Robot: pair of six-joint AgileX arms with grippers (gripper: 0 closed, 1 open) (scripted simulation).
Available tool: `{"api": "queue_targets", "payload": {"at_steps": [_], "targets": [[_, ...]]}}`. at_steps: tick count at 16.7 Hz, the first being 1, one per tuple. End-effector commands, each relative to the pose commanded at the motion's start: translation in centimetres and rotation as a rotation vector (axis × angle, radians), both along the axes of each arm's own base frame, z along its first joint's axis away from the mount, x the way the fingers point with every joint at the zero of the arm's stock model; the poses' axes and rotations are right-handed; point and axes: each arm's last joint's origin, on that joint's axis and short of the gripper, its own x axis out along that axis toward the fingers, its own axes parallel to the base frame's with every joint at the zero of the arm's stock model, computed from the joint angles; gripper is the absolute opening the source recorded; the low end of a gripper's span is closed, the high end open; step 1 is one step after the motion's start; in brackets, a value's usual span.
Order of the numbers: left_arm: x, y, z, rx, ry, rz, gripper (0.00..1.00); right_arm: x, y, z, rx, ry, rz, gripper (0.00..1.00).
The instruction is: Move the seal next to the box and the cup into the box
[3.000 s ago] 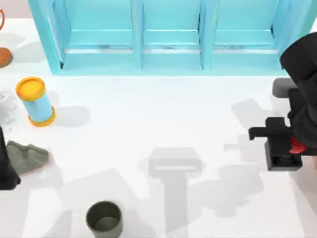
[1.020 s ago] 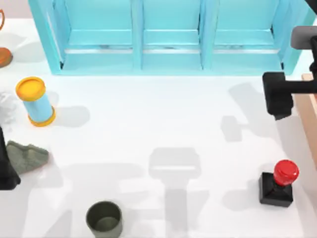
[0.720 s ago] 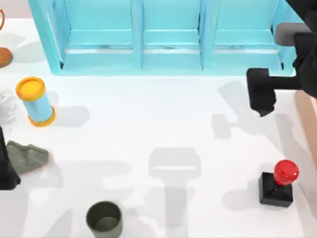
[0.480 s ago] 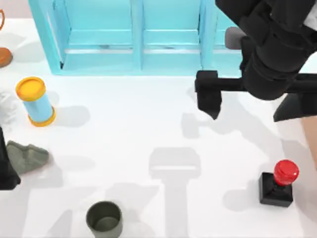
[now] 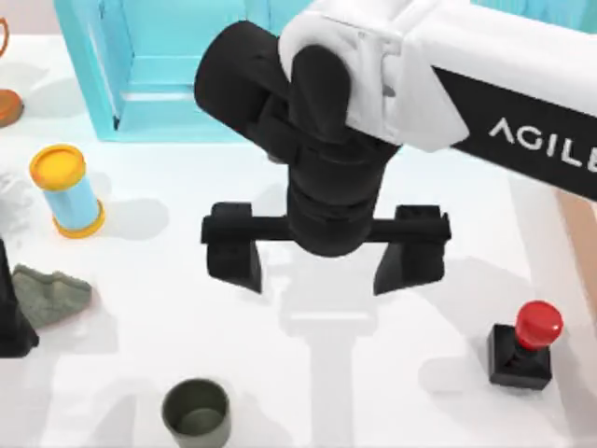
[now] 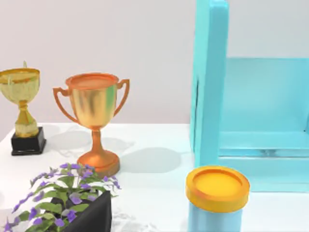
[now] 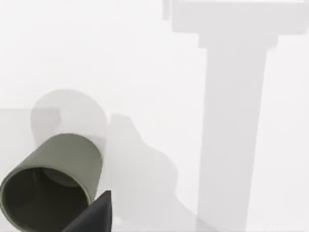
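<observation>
R gripper [image 5: 325,254] hangs over the tabletop's middle, fingers spread wide and holding nothing. The arm reaches in from the far-right corner and covers much of the turquoise shelf unit [image 5: 131,65] at the far edge.

Seal [image 5: 522,343] stands upright near the right edge, red knob up. A thin tan strip at that edge is prob the box [image 5: 583,233], mostly out of frame, so the seal step looks done, judging by position only.

Cup [image 5: 197,412] sits upright near the near edge, left of centre, well apart from the gripper and untouched. R wrist view has the cup [image 7: 50,181] close below, mouth open toward the cam, w/ a dark fingertip [image 7: 94,215] just beside its rim.

L gripper [image 5: 11,317] is parked at the left edge; can't tell its finger state. Blue cylinder [image 5: 67,191] and a grey rock-like lump [image 5: 51,294] sit near it.

Risks, my read:
- Cup is thin-walled, no handle. An off-centre descent puts a finger on the rim and tips it or knocks it off the near edge.
- Carry path to the box runs past the seal. Low transit could topple it.
- Box barely visible, so drop alignment is uncertain. Cup could catch the thick wall.
</observation>
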Motion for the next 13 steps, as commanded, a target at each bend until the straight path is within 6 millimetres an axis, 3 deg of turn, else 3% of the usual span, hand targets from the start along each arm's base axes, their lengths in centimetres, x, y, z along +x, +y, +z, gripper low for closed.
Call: {"api": "queue_targets", "payload": {"at_steps": [3,5,7,13], "targets": [[0.0,0.0,0.0,0.000,0.000,0.000,1.00,-2.9,5.1,-2.7,-0.033,0.043,-0.008,1.00],[0.0,0.0,0.0,0.000,0.000,0.000,1.00,-4.5,7.4,-3.8,-0.041,0.055,-0.014,1.00],[0.0,0.0,0.0,0.000,0.000,0.000,1.00,-5.1,8.2,-4.2,-0.045,0.057,-0.016,1.00],[0.0,0.0,0.0,0.000,0.000,0.000,1.00,-5.0,8.1,-4.7,-0.046,0.058,-0.017,1.00]]}}
